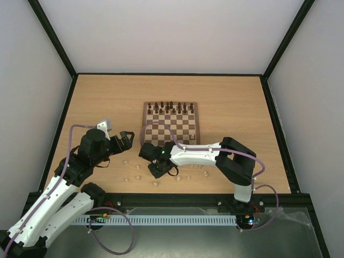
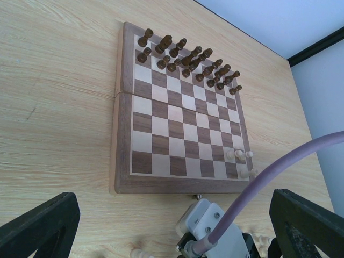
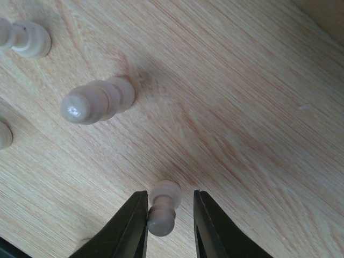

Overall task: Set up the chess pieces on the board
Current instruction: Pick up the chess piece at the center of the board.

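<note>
The board point(image 1: 171, 143) lies mid-table, with dark brown pieces point(image 1: 171, 107) in its two far rows. A few pale chess pieces point(image 2: 239, 155) stand at its near right corner. Several more pale pieces point(image 1: 156, 184) are scattered on the table in front of the board. My right gripper point(image 1: 156, 171) is low over them. In the right wrist view its jaws point(image 3: 170, 196) stand narrowly open around a pale pawn point(image 3: 161, 208). The left finger touches the pawn and the right finger is apart from it. My left gripper point(image 1: 126, 138) is open and empty left of the board point(image 2: 123, 134).
Other pale pieces point(image 3: 97, 101) stand close to the left of the right gripper, one point(image 3: 24, 36) further off. The right wrist's white camera housing point(image 2: 207, 223) and purple cable point(image 2: 279, 169) appear between the left gripper's fingers point(image 2: 40, 226) in the left wrist view, but are well beyond them. Black frame rails edge the table.
</note>
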`<action>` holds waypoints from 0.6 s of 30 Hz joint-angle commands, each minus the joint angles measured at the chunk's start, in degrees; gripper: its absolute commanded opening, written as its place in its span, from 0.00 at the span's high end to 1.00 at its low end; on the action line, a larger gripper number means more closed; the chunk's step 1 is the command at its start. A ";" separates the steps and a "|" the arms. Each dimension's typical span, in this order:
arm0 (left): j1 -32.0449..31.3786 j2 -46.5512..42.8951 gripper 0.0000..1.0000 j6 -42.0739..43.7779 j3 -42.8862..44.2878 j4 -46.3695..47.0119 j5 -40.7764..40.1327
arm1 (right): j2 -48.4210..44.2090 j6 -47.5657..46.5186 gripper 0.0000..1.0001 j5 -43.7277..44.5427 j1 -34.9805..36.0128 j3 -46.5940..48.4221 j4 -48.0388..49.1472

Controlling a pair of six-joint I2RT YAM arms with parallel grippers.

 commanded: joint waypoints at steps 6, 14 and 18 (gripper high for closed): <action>0.14 -0.87 0.00 0.68 -0.31 0.08 0.65 | 1.25 0.50 0.83 1.10 0.35 1.68 -1.32; 0.14 -0.28 0.00 0.77 -0.12 -0.03 0.69 | -2.83 -0.42 0.86 4.56 0.04 4.03 -5.44; 0.14 0.08 0.01 1.00 0.11 0.04 0.65 | -6.38 -2.31 0.86 6.15 -3.53 6.20 -8.69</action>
